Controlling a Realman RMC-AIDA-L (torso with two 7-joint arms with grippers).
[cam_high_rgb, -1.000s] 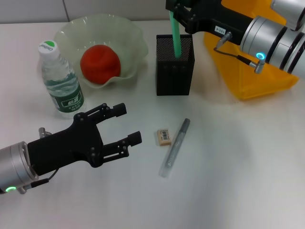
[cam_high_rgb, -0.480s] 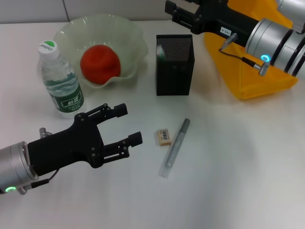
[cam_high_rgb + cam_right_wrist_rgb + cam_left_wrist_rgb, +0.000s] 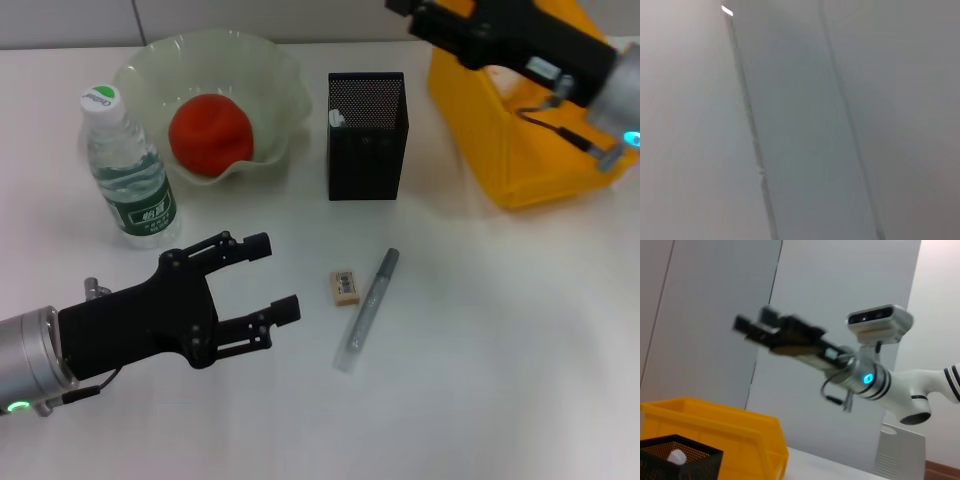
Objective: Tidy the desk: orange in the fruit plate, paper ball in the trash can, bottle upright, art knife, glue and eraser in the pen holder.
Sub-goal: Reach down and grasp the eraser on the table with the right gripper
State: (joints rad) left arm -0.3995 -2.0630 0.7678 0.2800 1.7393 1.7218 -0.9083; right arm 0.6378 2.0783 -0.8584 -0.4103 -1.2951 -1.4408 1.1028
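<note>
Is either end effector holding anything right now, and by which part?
Nothing is held. The left end effector hovers open and empty over the plain white desk; the right end effector, raised near the bright yellow plastic trash can, is empty too.

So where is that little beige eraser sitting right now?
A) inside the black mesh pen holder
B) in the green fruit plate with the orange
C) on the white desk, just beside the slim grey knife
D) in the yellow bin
C: in the head view the eraser lies flat on the desk, next to the art knife and in front of the pen holder.
</note>
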